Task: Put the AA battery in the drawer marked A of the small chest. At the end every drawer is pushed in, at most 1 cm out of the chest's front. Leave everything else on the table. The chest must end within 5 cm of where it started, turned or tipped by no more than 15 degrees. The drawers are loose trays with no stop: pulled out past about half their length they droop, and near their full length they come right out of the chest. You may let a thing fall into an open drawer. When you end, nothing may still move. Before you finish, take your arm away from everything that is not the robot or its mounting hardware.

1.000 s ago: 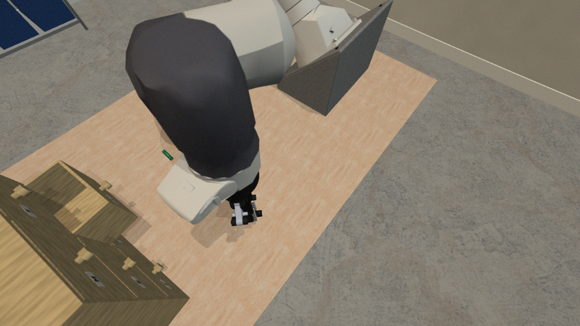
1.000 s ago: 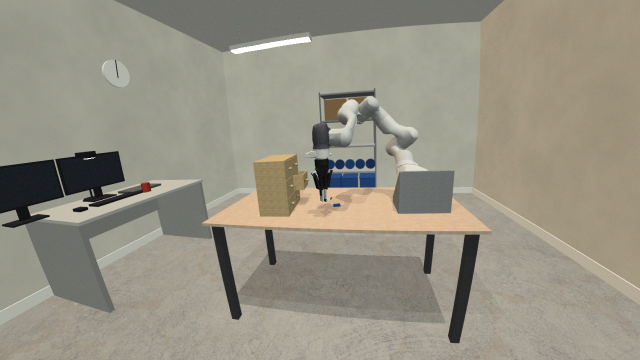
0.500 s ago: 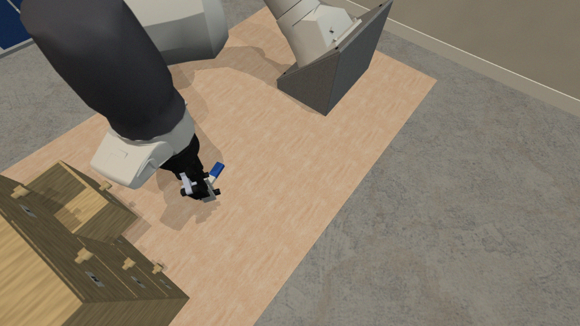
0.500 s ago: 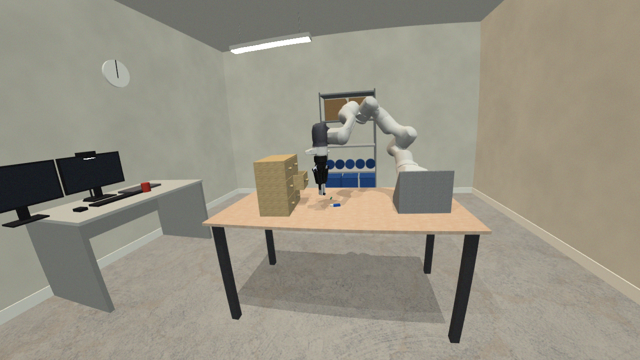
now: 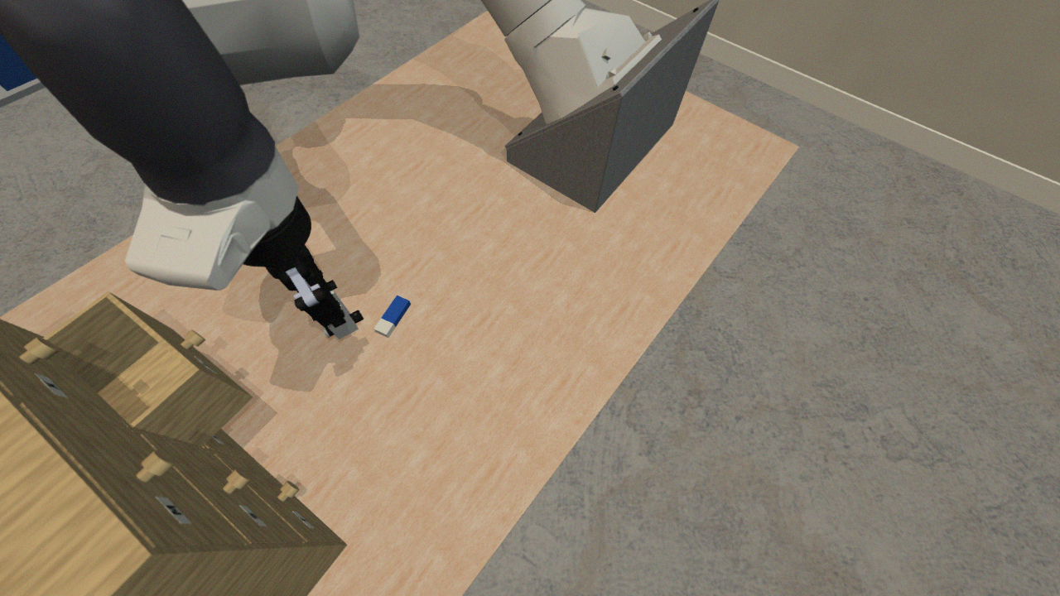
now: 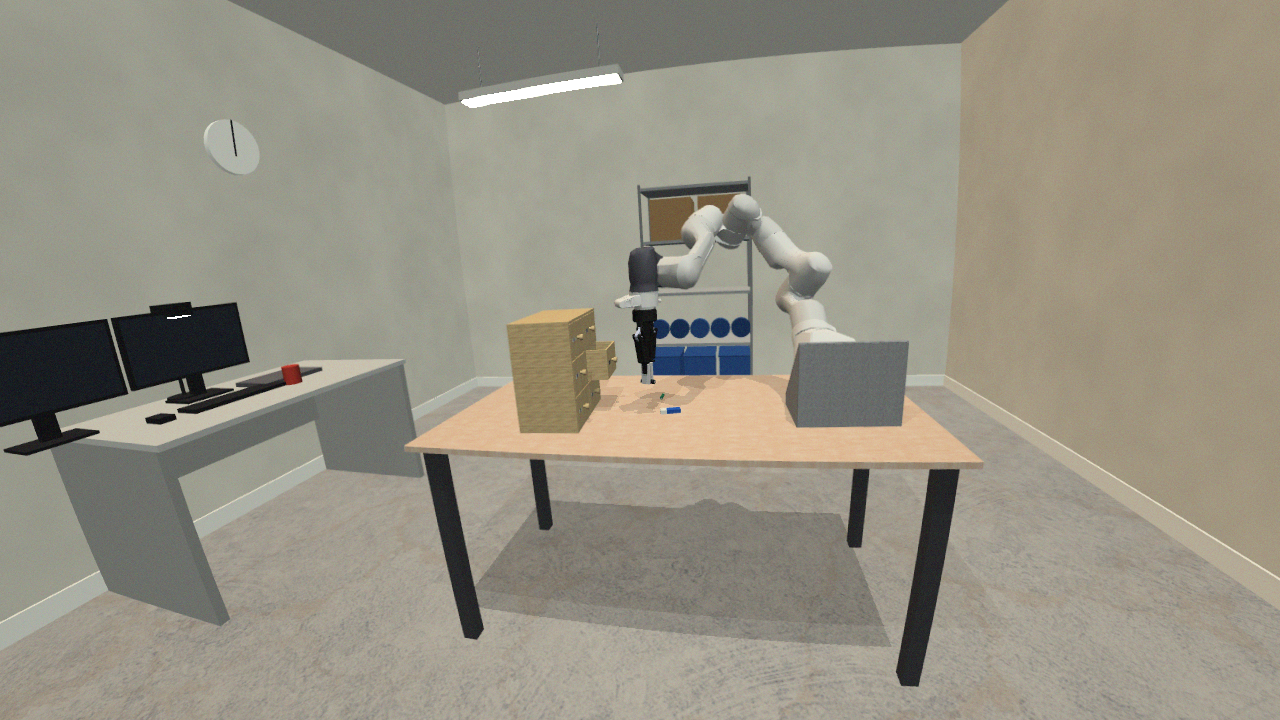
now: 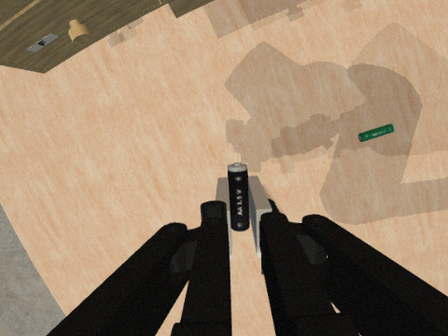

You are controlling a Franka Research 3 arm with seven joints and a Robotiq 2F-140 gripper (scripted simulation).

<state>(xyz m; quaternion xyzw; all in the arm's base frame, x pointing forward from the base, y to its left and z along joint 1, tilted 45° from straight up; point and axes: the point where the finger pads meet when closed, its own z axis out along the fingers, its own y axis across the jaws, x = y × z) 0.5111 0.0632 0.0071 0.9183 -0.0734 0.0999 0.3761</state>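
My gripper (image 5: 337, 319) (image 6: 646, 376) (image 7: 238, 193) is shut on the black AA battery (image 7: 239, 194), which stands out from between the finger pads. It hangs above the table top, a little in front of the small wooden chest (image 5: 74, 474) (image 6: 546, 371). One drawer (image 5: 148, 370) (image 6: 601, 358) of the chest is pulled partly out.
A blue-and-white eraser (image 5: 392, 315) (image 6: 670, 411) lies just right of the gripper. A small green stick (image 7: 376, 133) (image 6: 660, 395) lies on the table nearby. A grey box (image 5: 593, 141) (image 6: 845, 385) stands at the arm's base.
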